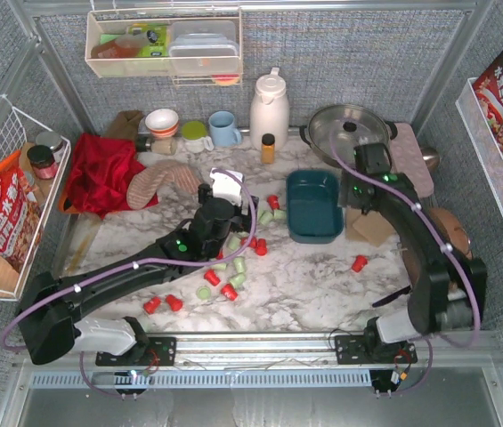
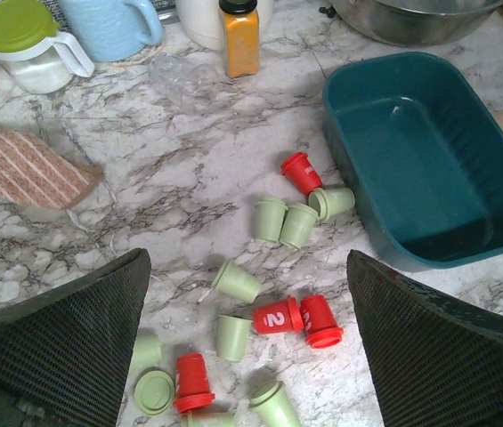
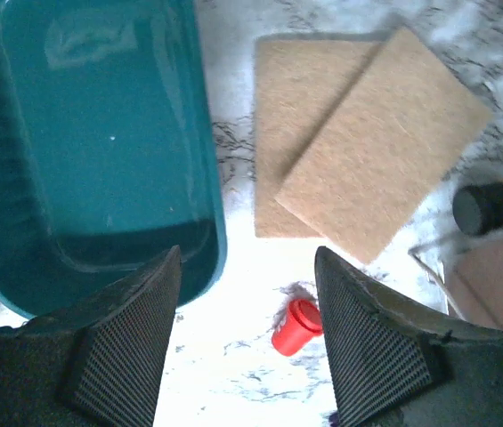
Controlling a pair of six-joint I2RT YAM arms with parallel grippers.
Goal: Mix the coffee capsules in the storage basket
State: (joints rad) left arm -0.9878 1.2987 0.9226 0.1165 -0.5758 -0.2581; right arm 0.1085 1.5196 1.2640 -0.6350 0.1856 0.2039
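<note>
The coffee capsules [image 2: 278, 316] were scattered on the table [image 2: 171, 151], mostly left of the empty storage basket [image 2: 411, 160]. The left pincer [image 2: 244, 267] was held wide open and empty above them, likely for picking. The right pincer [image 3: 247, 258] was parted, nothing gripped, beside the basket.

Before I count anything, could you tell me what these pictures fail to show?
- Top view: the left arm covers part of the coffee capsules, so their number is unsure.
- Left wrist view: the bottom edge cuts off several capsules.
- Right wrist view: the top edge crops the storage basket; a black finger hides part of its near rim.
</note>
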